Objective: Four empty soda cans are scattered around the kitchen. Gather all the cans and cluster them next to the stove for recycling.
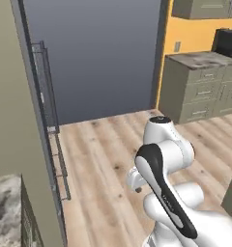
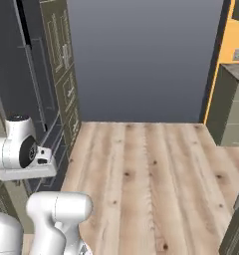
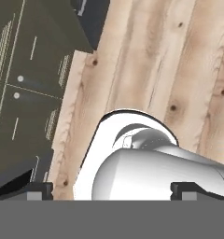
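Folded close over its own base, the white arm (image 1: 168,193) rises in a tight bend, one dark-striped link slanting up to a rounded joint cap. Its hand points down: in the hand view the gripper (image 3: 111,189) shows two dark fingertips (image 3: 37,190) set wide apart (nothing between them), looking at the wood plank floor (image 3: 151,56) beside a dark cabinet front (image 3: 25,84). Ahead lies a grey wall (image 1: 98,58). Grey-green cabinets (image 1: 200,91) under a stone counter (image 1: 200,59) stand far right against the orange wall (image 1: 190,34); no soda can is visible
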Robot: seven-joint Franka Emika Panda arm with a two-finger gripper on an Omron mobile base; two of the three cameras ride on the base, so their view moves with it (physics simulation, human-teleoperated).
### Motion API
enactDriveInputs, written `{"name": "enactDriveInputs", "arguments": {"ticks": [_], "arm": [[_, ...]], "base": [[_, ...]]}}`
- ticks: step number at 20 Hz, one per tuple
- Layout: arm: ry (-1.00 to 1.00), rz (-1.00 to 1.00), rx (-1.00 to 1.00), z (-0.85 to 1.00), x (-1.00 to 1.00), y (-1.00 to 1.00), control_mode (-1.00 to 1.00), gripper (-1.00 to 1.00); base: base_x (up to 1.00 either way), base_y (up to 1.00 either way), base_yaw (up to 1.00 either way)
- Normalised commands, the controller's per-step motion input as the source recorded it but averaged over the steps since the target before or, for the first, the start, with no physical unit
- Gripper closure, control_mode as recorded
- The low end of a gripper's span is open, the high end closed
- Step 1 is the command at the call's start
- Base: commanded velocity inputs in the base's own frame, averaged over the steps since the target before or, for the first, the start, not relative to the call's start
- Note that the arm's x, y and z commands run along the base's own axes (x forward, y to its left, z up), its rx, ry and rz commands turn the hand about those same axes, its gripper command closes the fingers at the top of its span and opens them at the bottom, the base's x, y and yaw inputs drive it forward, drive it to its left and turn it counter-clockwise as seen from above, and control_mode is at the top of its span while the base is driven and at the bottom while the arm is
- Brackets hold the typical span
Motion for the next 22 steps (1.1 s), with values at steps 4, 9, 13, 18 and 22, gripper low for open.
{"name": "enactDriveInputs", "arguments": {"ticks": [4,9,13,18,22], "arm": [[0.00,0.00,0.00,0.00,0.00,0.00,1.00,-1.00],[0.00,0.00,0.00,0.00,0.00,0.00,1.00,-1.00],[0.00,0.00,0.00,0.00,0.00,0.00,1.00,-1.00],[0.00,0.00,0.00,0.00,0.00,0.00,1.00,-1.00],[0.00,0.00,0.00,0.00,0.00,0.00,1.00,-1.00]], "base": [[0.00,0.03,-1.00],[0.00,0.03,-1.00],[0.15,0.14,-0.89],[0.46,0.28,-0.57],[0.52,0.29,-0.49]]}}
